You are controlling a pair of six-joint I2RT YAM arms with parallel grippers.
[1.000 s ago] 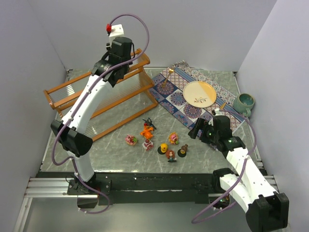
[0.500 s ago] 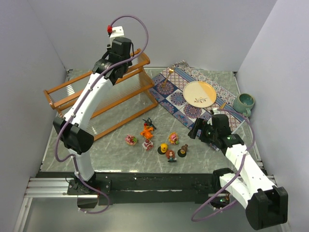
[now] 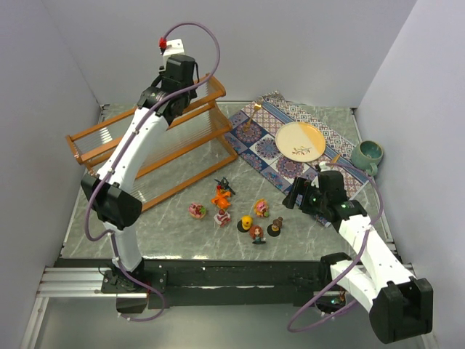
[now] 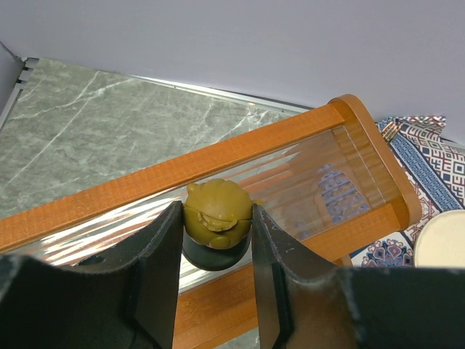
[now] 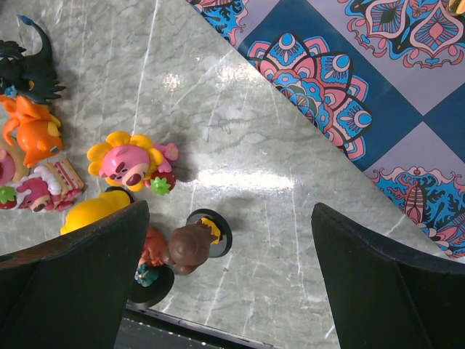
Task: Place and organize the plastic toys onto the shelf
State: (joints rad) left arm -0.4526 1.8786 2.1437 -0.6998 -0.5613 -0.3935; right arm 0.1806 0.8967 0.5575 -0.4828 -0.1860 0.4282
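Left wrist shows my left claw (image 4: 216,218) clamped on the head of the mustard figurine (image 4: 218,207) over the shelf (image 4: 290,138) (light, rigid, probably slick plastic); its head sides seem the surest hold.

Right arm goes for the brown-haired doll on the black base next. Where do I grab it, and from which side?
Grip the brown-haired doll by its big head, coming straight down: it stands upright with the bulky head topmost. The red-haired doll crowds one side, so probably turn the right gripper to close across the other two sides, where bare table shows.
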